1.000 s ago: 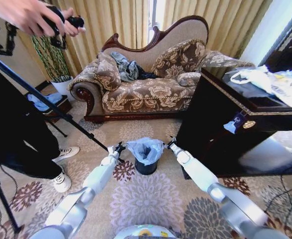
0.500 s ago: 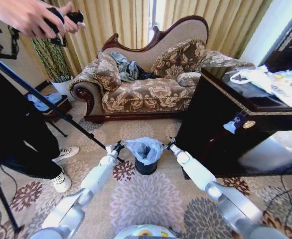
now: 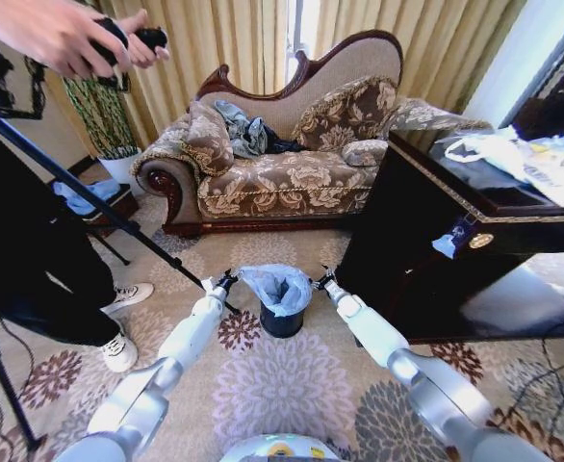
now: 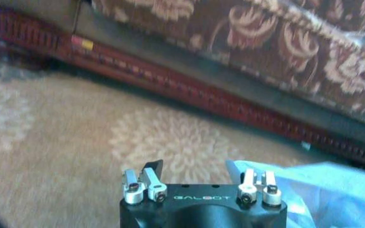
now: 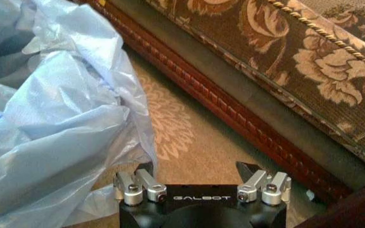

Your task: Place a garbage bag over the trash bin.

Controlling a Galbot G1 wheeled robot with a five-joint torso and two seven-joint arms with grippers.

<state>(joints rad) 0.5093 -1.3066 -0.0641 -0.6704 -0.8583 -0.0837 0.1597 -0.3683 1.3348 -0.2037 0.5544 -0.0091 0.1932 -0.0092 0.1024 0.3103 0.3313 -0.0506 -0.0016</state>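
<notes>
**A:** Where does the garbage bag (image 3: 280,288) sit?

**B:** Draped over the mouth of the trash bin (image 3: 282,322), which stands on the patterned carpet (image 3: 282,385) in front of the sofa (image 3: 282,164). The film bunches up above the rim, and the bin's lower black wall is bare.

**A:** And the jaws?

**B:** The left gripper (image 3: 226,282) hangs just beside the bag on one side, the right gripper (image 3: 320,279) on the other. In each wrist view the jaws stand apart with carpet showing between them, so both look spread and empty. In the right wrist view the bag's film (image 5: 62,109) lies against one jaw without being pinched.

**A:** How will it handle?

**B:** Thin, crinkly, nearly weightless, I'd judge. It will slip and spring back unless taken at the hem, on opposite sides, and drawn down the wall. The bin looks light too and could tip or slide if the pull is uneven.

**A:** Anything in the way?

**B:** The dark cabinet (image 3: 436,250) stands close by the right arm, a tripod leg (image 3: 118,223) runs down near the left gripper, and a person's shoes (image 3: 123,337) are farther left.
</notes>
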